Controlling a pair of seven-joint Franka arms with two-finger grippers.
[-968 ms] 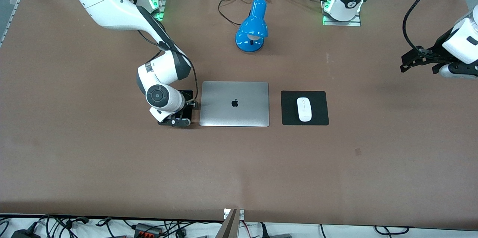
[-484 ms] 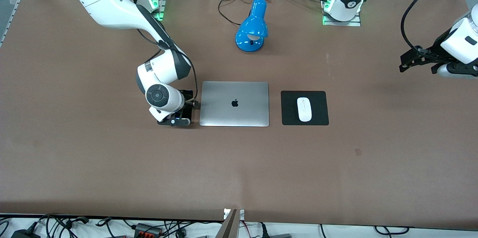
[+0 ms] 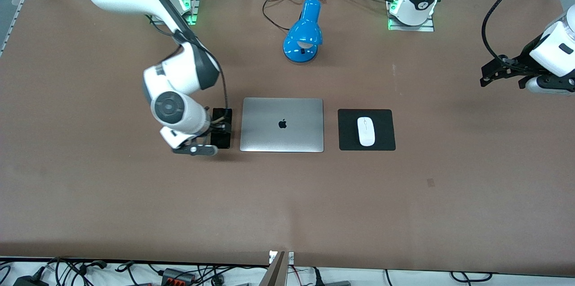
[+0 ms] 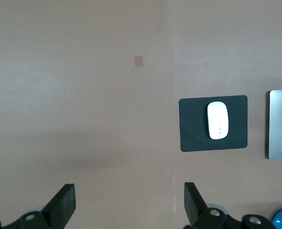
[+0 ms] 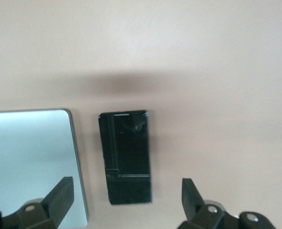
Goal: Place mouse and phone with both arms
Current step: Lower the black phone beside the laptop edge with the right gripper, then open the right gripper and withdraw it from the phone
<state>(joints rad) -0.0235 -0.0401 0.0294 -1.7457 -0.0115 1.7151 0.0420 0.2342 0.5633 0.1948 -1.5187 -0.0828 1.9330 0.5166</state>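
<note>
The phone (image 5: 127,156) lies flat on the brown surface (image 3: 134,205), just beside the closed silver laptop (image 3: 282,125) at the right arm's end. The right wrist view shows its whole glossy black face; from the front the arm hides only part of it. The right gripper (image 5: 126,200) hangs over it, fingers (image 5: 60,193) spread wide, holding nothing. The white mouse (image 3: 366,131) sits on the black mat (image 3: 346,131). Off at the left arm's end, the left gripper (image 4: 130,202) waits, open and empty.

Lighting was even and bright from overhead — soft shadows only. A diffuse dark patch lay on the counter (image 5: 131,57) above the phone (image 5: 127,155). The laptop (image 5: 31,162) lid showed pale glare — the right wrist view was slightly soft.
</note>
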